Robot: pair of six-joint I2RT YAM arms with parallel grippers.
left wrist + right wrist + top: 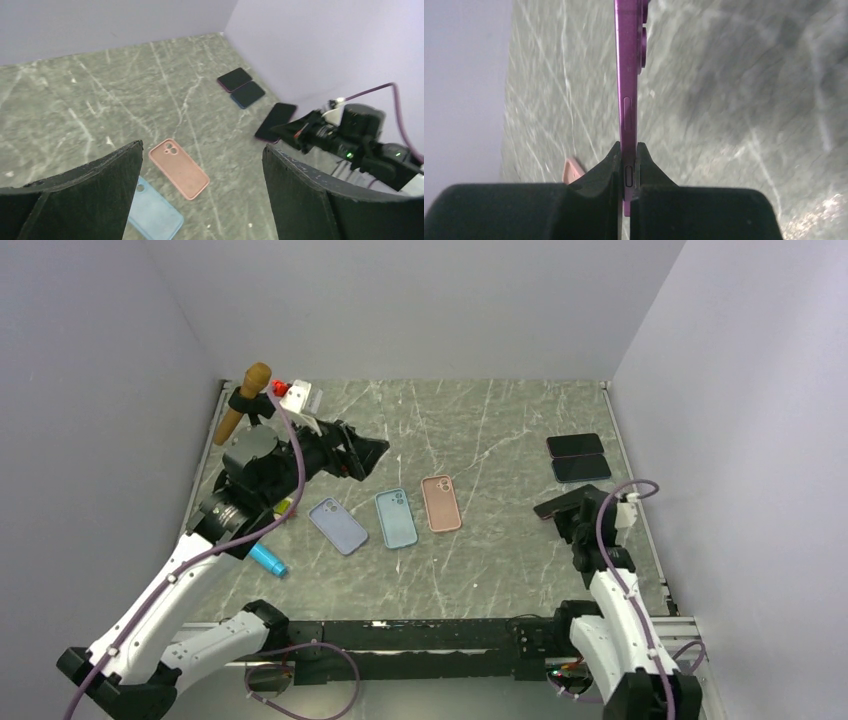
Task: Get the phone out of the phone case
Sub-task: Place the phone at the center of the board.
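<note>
My right gripper point(572, 512) is shut on a purple phone point(560, 504) and holds it above the table at the right. In the right wrist view the phone point(628, 75) stands edge-on between the fingers point(644, 167), its side button and camera bumps showing. Three empty cases lie in a row mid-table: lavender point(338, 526), blue point(396, 518) and pink point(441, 503). My left gripper point(375, 450) is open and empty, raised above the table. Its view shows the pink case point(178, 169), the blue case point(152, 212) and the held phone point(275, 121).
Two dark phones point(575, 445) point(581, 468) lie side by side at the back right, near the wall. A wooden-handled tool point(243, 400) and a small red object point(290, 392) are at the back left. A blue cylinder point(267, 559) lies near the left arm.
</note>
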